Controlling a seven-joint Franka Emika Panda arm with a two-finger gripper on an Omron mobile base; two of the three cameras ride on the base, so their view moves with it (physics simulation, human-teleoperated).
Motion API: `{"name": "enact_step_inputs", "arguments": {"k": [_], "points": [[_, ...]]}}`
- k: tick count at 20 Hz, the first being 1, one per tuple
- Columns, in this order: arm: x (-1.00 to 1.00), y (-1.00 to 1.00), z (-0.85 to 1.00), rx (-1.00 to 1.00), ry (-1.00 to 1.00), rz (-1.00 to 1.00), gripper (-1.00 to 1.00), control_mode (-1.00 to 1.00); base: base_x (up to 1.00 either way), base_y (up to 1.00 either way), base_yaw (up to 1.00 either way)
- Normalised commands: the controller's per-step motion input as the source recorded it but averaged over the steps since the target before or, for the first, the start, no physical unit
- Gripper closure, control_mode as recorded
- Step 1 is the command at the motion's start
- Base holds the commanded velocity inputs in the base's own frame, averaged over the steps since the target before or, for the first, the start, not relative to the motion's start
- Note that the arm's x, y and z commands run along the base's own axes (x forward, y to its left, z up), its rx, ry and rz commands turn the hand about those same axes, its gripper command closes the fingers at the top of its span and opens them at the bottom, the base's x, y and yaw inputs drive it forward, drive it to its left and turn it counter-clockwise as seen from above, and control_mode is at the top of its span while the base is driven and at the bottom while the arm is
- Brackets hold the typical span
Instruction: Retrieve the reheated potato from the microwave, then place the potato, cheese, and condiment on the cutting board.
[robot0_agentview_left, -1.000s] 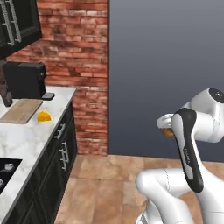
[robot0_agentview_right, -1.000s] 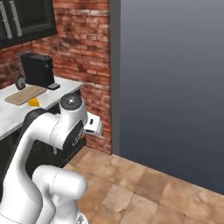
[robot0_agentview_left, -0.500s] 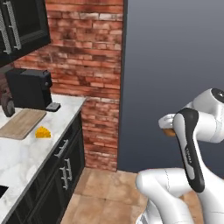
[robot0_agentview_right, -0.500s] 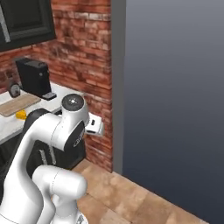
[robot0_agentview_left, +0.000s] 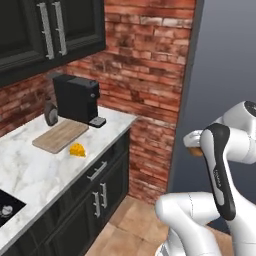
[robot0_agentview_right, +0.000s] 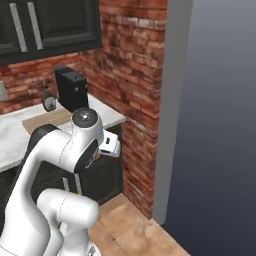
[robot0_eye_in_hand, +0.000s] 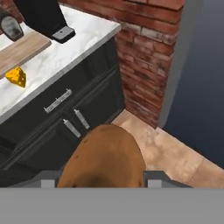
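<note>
Between the fingers: potato (robot0_eye_in_hand: 105, 157), brown, oval, sits low in the hand view with a finger on each side of it.
gripper: (robot0_eye_in_hand: 103, 178) clamped on the potato; jaws partly apart, spaced by the potato's width. In the left base view the hand is mostly hidden behind the forearm, a brown sliver of potato showing at the wrist.
arm: folded back, well apart from the counter, over the tiled floor (robot0_agentview_left: 131, 224).
cutting board: (robot0_agentview_left: 61, 135) flat on the marble counter (robot0_agentview_left: 30, 170), just in front of the coffee machine (robot0_agentview_left: 76, 98). Nothing lying on it.
cheese: (robot0_agentview_left: 77, 150) yellow wedge on the marble, just beside the board's near corner, not on the board. Also seen in the hand view at far left.
condiment: (robot0_agentview_left: 50, 113) dark bottle, upright, at the board's far left corner, beside the coffee machine. Touching the board or not: cannot tell.
counter end: stops at a brick wall (robot0_agentview_left: 150, 70); grey panel (robot0_agentview_right: 220, 125) to the right of the brick.
below counter: dark cabinet fronts (robot0_agentview_left: 102, 187) with bar handles.
above counter: dark wall cabinets (robot0_agentview_left: 50, 35) with vertical handles.
</note>
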Motion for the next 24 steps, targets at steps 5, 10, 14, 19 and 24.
{"name": "enact_step_inputs", "arguments": {"k": [5, 10, 14, 19, 24], "points": [[0.00, 0.00, 0.00, 0.00, 0.00, 0.00, 1.00, 1.00, 0.58, 0.00, 0.58], [0.00, 0.00, 0.00, 0.00, 0.00, 0.00, 1.00, 1.00, 0.56, -0.04, 0.56], [0.00, 0.00, 0.00, 0.00, 0.00, 0.00, 1.00, 1.00, 0.54, -0.07, 0.53], [0.00, 0.00, 0.00, 0.00, 0.00, 0.00, 1.00, 1.00, 0.47, -0.09, 0.52], [0.00, 0.00, 0.00, 0.00, 0.00, 0.00, 1.00, 1.00, 0.54, -0.25, 0.31]]}}
